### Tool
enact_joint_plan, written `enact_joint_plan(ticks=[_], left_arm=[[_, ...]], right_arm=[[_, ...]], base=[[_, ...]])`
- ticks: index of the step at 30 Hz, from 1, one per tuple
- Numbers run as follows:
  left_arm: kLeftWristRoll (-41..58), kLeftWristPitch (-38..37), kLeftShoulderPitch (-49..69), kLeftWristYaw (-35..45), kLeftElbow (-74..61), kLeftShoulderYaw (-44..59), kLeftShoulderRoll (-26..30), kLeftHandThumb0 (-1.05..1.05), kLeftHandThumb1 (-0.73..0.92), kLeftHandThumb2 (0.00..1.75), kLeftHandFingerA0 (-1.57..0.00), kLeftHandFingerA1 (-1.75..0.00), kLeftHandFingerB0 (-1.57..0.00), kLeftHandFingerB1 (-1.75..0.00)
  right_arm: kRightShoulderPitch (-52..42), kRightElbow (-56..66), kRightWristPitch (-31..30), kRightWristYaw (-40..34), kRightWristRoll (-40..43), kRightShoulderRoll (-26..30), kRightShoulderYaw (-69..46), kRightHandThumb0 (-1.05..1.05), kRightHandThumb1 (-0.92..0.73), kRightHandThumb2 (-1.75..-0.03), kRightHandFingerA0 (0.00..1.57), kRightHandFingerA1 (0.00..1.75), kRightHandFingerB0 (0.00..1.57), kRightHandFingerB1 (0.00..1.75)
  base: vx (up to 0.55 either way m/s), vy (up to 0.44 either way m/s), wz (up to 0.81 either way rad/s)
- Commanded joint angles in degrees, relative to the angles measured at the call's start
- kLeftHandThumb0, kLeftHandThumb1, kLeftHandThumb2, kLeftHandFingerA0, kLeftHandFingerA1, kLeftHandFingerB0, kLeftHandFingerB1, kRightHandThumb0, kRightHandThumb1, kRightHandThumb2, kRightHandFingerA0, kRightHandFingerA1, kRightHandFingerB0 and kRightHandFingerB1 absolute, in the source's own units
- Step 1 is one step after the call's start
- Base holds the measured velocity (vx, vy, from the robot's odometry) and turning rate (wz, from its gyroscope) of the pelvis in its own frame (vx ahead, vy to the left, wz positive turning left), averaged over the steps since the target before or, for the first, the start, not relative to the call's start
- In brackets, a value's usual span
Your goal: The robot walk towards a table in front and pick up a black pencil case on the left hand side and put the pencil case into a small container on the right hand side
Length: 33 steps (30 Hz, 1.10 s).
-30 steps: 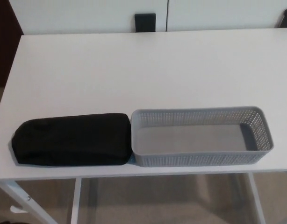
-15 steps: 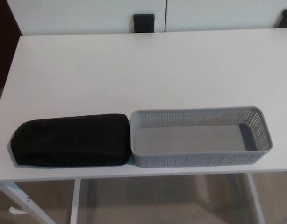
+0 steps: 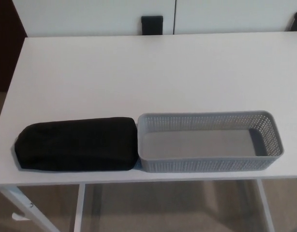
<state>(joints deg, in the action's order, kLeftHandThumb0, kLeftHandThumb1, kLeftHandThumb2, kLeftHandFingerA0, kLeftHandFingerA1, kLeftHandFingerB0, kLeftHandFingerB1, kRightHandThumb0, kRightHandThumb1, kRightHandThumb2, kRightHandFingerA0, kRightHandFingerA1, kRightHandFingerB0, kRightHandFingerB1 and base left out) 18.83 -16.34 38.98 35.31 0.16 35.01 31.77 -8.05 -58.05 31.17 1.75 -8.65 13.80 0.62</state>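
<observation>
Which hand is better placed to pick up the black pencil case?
Probably the left: the pencil case lies at the table's left front, the grey container to its right. Neither hand is in view.

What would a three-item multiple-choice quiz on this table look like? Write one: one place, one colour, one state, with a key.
1. Where does the black pencil case lie?
A. inside the basket
B. on the table, by the basket's left end
C. on the floor

2. What colour is the perforated basket?
A. grey
B. red
C. green

3. What is in the basket?
A. the pencil case
B. pens
C. nothing

Key: 1 B, the case rests on the white table along its near edge, close against the basket's left end. 2 A, its walls and floor are grey. 3 C, its floor shows bare from end to end.
</observation>
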Motion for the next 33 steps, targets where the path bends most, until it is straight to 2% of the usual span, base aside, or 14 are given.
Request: enact_joint_plan(ticks=[1, 2, 3, 5, 6, 8, 9, 10, 11, 13, 14, 16, 21, 33], left_arm=[[27.02, 0.59, -9.83, -1.79, -36.04, 9.81, 9.32, -0.3, 0.31, 0.86, 0.0, -0.51, 0.0, -0.49], [21.83, 1.17, -13.27, -2.9, -34.92, 7.42, 10.11, -0.5, 0.34, 0.73, 0.0, -0.35, -0.02, -0.36], [12.72, 1.78, -20.12, -3.95, -32.04, 2.41, 11.54, -0.52, 0.47, 0.63, -0.08, -0.3, -0.1, -0.29], [7.53, 1.68, -26.67, -2.41, -28.36, -2.46, 12.65, -0.42, 0.5, 0.58, -0.08, -0.26, -0.1, -0.25], [4.9, 1.79, -30.39, -1.47, -26.26, -5.34, 13.07, -0.37, 0.31, 0.74, 0.0, -0.42, -0.04, -0.43], [-3.24, 2.37, -36.8, -1.08, -23.09, -10.74, 13.93, -0.41, 0.31, 0.74, -0.03, -0.42, -0.02, -0.41], [-7.06, 3.44, -40.01, -0.74, -21.63, -14.01, 14.15, -0.27, 0.35, 0.88, 0.0, -0.5, 0.0, -0.49], [-9.75, 4.24, -42.08, -0.43, -20.67, -16.35, 14.33, -0.4, 0.29, 0.71, -0.02, -0.37, -0.02, -0.39], [-11.42, 4.69, -43.13, -0.24, -20.16, -17.71, 14.48, -0.4, 0.29, 0.71, -0.02, -0.37, -0.02, -0.39], [-18.04, 15.79, -49.1, 3.06, -19.41, -26.78, 17.22, -0.39, 0.29, 0.7, 0.0, -0.25, -0.02, -0.27], [-19.22, 18.35, -50.74, 4.12, -18.97, -29.07, 17.84, -0.41, 0.39, 0.67, -0.02, -0.2, -0.02, -0.22], [-21.22, 21.51, -53.97, 5.75, -17.15, -33.16, 18.26, -0.42, 0.3, 0.69, 0.0, -0.21, 0.0, -0.22], [-27.55, 25.9, -64.31, 9.62, -7.04, -44.18, 16.9, -0.63, 0.38, 0.72, 0.0, -0.04, 0.0, -0.03], [-35.09, 34.05, -70.69, 12.9, 0.73, -59.19, 15.7, -0.74, 0.41, 0.84, 0.0, -0.02, 0.0, 0.0]], right_arm=[[0.57, -1.75, -0.64, 1.7, 2.91, 1.67, -2.57, -0.37, -0.57, -0.57, 0.71, 0.56, 0.61, 0.43], [0.29, -1.61, -0.63, 1.3, 2.35, 2.01, -2.27, -0.4, -0.57, -0.58, 0.67, 0.53, 0.58, 0.42], [-0.14, -1.38, -0.61, 0.64, 1.43, 2.6, -1.8, -0.39, -0.58, -0.58, 0.68, 0.54, 0.59, 0.41], [0.01, -1.27, -1.09, 1.09, 1.91, 2.42, -2.11, -0.38, -0.58, -0.58, 0.65, 0.53, 0.57, 0.41], [0.13, -1.23, -1.3, 1.31, 2.24, 2.22, -2.34, -0.38, -0.57, -0.58, 0.67, 0.54, 0.57, 0.42], [0.21, -1.24, -1.32, 1.22, 2.38, 1.97, -2.63, -0.37, -0.57, -0.57, 0.68, 0.54, 0.58, 0.42], [0.29, -1.49, -1.22, 1.22, 2.49, 1.79, -2.77, -0.37, -0.57, -0.58, 0.7, 0.55, 0.59, 0.42], [0.27, -1.59, -1.28, 1.23, 2.6, 1.65, -2.93, -0.37, -0.57, -0.58, 0.72, 0.55, 0.6, 0.42], [0.22, -1.6, -1.42, 1.24, 2.67, 1.57, -3.07, -0.37, -0.57, -0.58, 0.72, 0.55, 0.6, 0.42], [0.49, -1.73, -2.2, 1.39, 2.95, 1.36, -3.47, -0.38, -0.57, -0.58, 0.73, 0.54, 0.6, 0.42], [0.46, -1.68, -2.11, 1.51, 3.11, 1.36, -3.65, -0.38, -0.57, -0.58, 0.73, 0.54, 0.6, 0.43], [0.45, -1.45, -2.08, 1.79, 3.4, 1.38, -3.96, -0.37, -0.57, -0.58, 0.72, 0.55, 0.61, 0.43], [1.28, -1.37, -2.74, 1.65, 3.39, 1.07, -4.38, -0.37, -0.57, -0.58, 0.74, 0.56, 0.6, 0.43], [1.49, -1.38, -2.38, 1.52, 3.24, 1.03, -5.08, -0.38, -0.57, -0.58, 0.76, 0.58, 0.62, 0.42]], base=[[0.0, 0.0, 0.0], [0.0, 0.0, 0.0], [0.0, 0.0, 0.0], [0.0, 0.0, 0.0], [0.0, 0.0, 0.0], [0.0, 0.0, 0.0], [0.0, 0.0, 0.0], [0.0, 0.0, 0.0], [0.0, 0.0, 0.0], [0.0, 0.0, 0.0], [0.0, 0.0, 0.0], [0.0, 0.0, 0.0], [0.0, 0.0, 0.0], [0.0, 0.0, 0.0]])
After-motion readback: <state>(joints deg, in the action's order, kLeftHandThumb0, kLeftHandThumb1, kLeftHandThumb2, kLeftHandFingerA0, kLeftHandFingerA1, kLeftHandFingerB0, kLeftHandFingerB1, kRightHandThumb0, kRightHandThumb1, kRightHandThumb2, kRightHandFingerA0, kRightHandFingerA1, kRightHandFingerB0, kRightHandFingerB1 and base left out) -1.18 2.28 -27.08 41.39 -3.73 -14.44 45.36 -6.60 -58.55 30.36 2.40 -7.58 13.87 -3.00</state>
